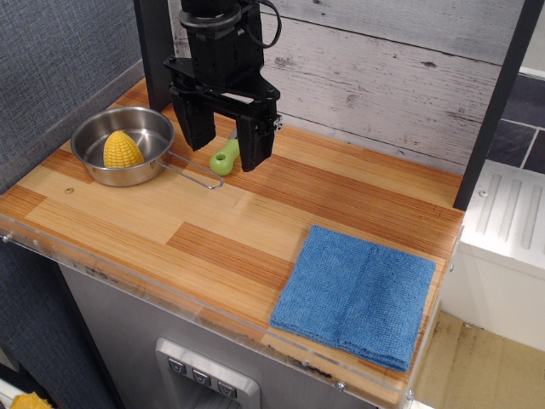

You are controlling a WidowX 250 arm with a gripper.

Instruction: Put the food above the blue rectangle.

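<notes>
The food, a small yellow toy corn cob (123,149), stands upright inside a steel pan (157,121) at the table's back left. The blue rectangle, a folded blue terry towel (356,294), lies at the front right of the wooden table. My gripper (226,145) hangs open and empty above the table at the back, just right of the pan, with its black fingers (255,139) pointing down. A green spatula handle (224,159) shows between and behind the fingers; its blade is hidden.
The pan's wire handle (194,175) points right toward the gripper. A grey plank wall (383,68) stands behind. A black post (494,111) rises at the right edge. A clear plastic lip (170,294) runs along the table front.
</notes>
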